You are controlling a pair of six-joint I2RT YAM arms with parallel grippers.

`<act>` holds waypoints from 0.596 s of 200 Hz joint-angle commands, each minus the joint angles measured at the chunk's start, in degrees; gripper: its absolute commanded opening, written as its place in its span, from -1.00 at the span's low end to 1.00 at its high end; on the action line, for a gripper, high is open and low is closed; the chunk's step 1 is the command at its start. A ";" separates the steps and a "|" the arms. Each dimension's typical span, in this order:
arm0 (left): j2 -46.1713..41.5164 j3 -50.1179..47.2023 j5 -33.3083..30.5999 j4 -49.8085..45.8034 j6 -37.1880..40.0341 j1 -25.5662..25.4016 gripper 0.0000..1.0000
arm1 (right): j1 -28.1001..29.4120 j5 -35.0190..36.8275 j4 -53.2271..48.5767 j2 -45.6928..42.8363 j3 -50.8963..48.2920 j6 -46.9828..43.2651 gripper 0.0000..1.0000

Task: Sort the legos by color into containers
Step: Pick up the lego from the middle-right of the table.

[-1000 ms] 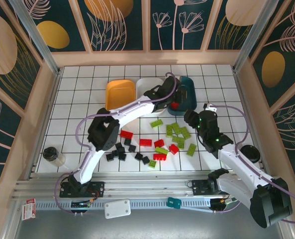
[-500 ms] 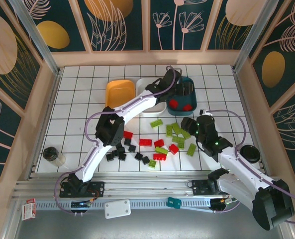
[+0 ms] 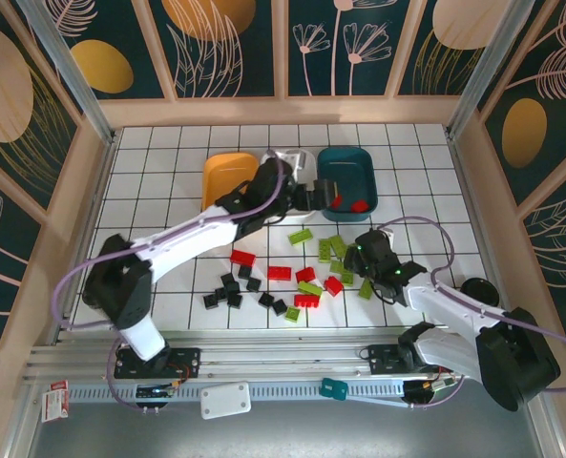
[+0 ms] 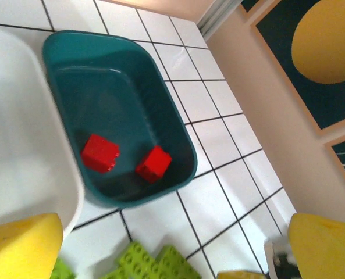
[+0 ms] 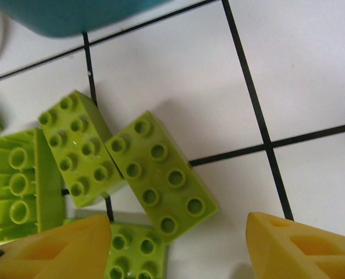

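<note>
The dark teal container (image 3: 348, 172) (image 4: 125, 99) holds two red legos (image 4: 100, 152) (image 4: 155, 163). My left gripper (image 3: 313, 197) (image 4: 172, 247) hovers open and empty at the tray's near edge, between it and the white container (image 3: 284, 170) (image 4: 15, 133). The orange container (image 3: 230, 176) stands left of the white one. My right gripper (image 3: 357, 256) (image 5: 178, 250) is open, low over a cluster of lime green legos (image 3: 338, 248); one green brick (image 5: 160, 177) lies just ahead of its fingers (image 5: 50, 250). Red legos (image 3: 280, 273) and black legos (image 3: 229, 291) lie loose on the tiles.
A small jar (image 3: 101, 298) stands at the left edge and a black round lid (image 3: 478, 291) at the right. Wooden walls (image 3: 87, 191) close in the tiled table on three sides. The left arm's forearm (image 3: 197, 234) stretches across the table's left half.
The left gripper opened, left a red lego in the teal container, and drew back to the near left. The right gripper came down and left onto the green legos.
</note>
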 commanded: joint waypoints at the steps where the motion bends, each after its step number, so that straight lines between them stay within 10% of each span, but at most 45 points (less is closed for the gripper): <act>1: -6.26 -9.02 -2.01 4.46 -2.34 -0.02 0.98 | 0.82 4.18 -1.71 0.08 0.79 -0.98 0.25; 119: -19.30 -24.12 -5.01 1.23 -4.74 -0.08 0.98 | -0.70 4.07 3.06 14.10 6.25 -5.26 0.23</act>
